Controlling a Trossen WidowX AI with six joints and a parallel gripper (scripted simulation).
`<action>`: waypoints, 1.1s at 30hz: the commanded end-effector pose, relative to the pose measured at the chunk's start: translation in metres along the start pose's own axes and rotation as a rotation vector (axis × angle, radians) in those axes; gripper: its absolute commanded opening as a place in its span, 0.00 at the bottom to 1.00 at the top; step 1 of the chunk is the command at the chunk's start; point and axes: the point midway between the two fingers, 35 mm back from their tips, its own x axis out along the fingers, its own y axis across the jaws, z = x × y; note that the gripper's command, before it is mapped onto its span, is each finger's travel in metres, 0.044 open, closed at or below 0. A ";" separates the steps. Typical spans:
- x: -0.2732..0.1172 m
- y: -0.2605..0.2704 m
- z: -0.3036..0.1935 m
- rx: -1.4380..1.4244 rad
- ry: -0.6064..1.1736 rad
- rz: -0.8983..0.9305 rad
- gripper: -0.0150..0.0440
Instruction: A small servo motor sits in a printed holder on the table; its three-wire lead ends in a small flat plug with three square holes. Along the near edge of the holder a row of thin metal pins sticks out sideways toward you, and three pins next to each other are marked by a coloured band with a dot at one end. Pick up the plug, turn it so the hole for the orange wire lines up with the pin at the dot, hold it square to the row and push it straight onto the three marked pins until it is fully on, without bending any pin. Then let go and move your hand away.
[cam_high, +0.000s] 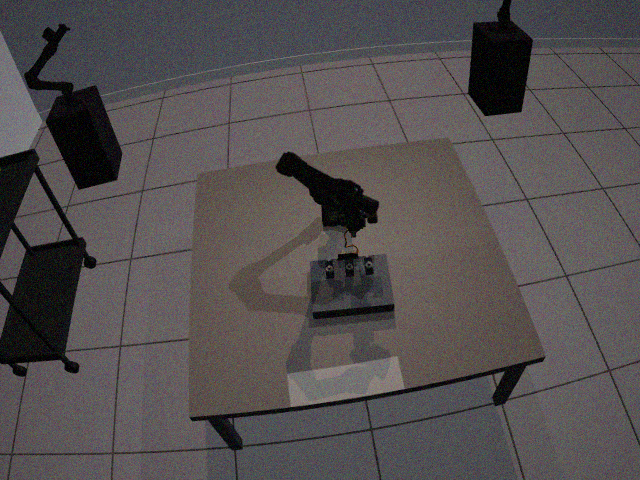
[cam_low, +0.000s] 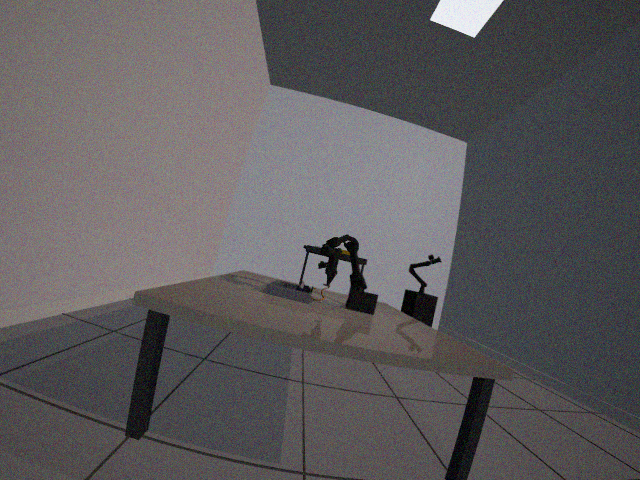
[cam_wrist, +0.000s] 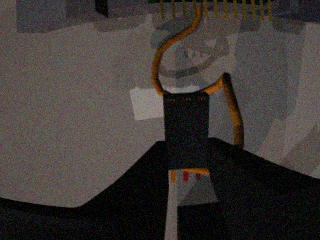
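My gripper (cam_high: 354, 235) (cam_low: 326, 285) (cam_wrist: 186, 148) is shut on the black flat plug (cam_wrist: 186, 125), which shows upright between the fingertips in the wrist view. Orange, red and brown wire ends (cam_wrist: 185, 175) show at its lower end, orange on the left. The orange lead (cam_wrist: 158, 62) (cam_high: 356, 249) loops from the plug up to the holder. A row of thin yellowish pins (cam_wrist: 216, 10) sticks out at the top of the wrist view, apart from the plug. The coloured band and dot cannot be made out. The holder (cam_high: 347, 255) is small and dark at the block's edge.
The grey block (cam_high: 378, 294) carries three dark mounts with round pale parts, the middle one (cam_high: 349, 267) behind the holder. A white reflection shows at one edge of the wooden table (cam_high: 439, 330). A dark cart (cam_high: 43, 299) and two pedestals with arms stand beyond the table.
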 end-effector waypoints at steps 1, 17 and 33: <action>0.011 -0.001 -0.003 -0.025 0.001 0.003 0.25; 0.037 -0.002 0.012 -0.023 0.000 0.002 0.25; 0.035 -0.003 0.037 -0.022 -0.002 0.001 0.25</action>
